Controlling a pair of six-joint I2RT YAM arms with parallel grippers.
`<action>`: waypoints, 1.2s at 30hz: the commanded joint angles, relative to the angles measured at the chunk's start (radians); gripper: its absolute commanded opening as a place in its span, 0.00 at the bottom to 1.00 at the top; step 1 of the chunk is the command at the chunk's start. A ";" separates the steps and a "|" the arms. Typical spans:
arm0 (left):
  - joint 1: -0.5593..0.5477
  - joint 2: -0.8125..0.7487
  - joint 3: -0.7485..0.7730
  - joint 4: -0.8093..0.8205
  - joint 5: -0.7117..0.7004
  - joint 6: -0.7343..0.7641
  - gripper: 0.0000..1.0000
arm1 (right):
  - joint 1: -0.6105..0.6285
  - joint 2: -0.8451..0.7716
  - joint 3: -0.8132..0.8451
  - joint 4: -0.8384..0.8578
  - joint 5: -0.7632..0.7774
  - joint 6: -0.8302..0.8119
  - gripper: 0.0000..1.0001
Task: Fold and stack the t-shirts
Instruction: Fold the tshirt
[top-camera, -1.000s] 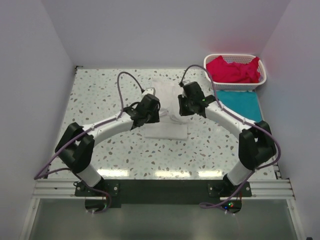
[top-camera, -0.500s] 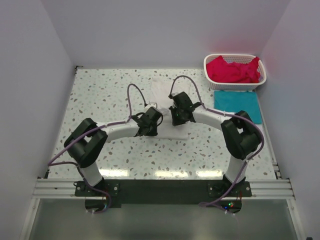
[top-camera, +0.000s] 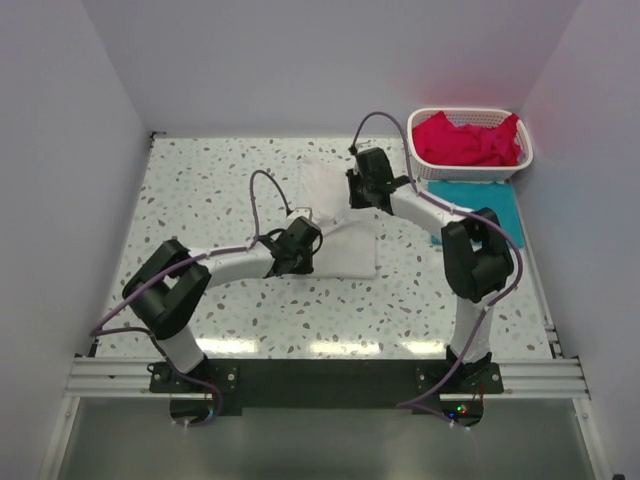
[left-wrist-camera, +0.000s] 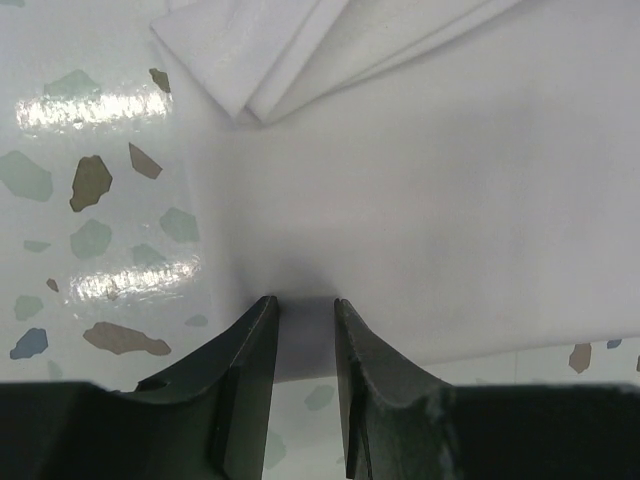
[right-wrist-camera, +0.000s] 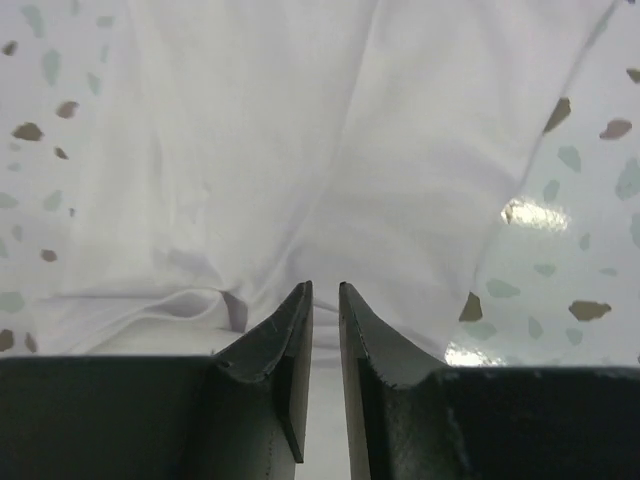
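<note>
A white t-shirt (top-camera: 345, 248) lies partly folded in the middle of the speckled table. My left gripper (top-camera: 300, 247) stands at its near left edge. In the left wrist view its jaws (left-wrist-camera: 302, 305) are a finger-width apart astride that edge of the white t-shirt (left-wrist-camera: 430, 180), whose cloth lies flat between them. My right gripper (top-camera: 368, 190) is low over the shirt's far part. Its jaws (right-wrist-camera: 325, 290) stand a narrow slit apart over rumpled white t-shirt cloth (right-wrist-camera: 300, 150), and no pinch shows. A folded teal t-shirt (top-camera: 487, 205) lies at the right. Red-pink t-shirts (top-camera: 465, 140) fill the basket.
A white lattice basket (top-camera: 526, 152) stands in the far right corner, just behind the teal t-shirt. White walls close the table in on the left, far and right sides. A black rail with both arm bases runs along the near edge.
My right gripper has swung from the shirt's middle toward its far side and its jaws have narrowed. My left gripper drew slightly nearer, closed a little, then held still.
</note>
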 joint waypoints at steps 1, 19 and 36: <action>-0.006 -0.031 -0.051 -0.032 0.019 -0.017 0.34 | 0.020 -0.053 0.030 0.089 -0.133 -0.035 0.22; -0.006 -0.080 -0.082 -0.028 0.025 -0.031 0.35 | 0.071 -0.004 -0.300 0.478 -0.638 0.195 0.21; -0.006 -0.134 -0.100 -0.048 0.002 -0.049 0.39 | -0.044 0.225 0.197 0.302 -0.454 0.177 0.24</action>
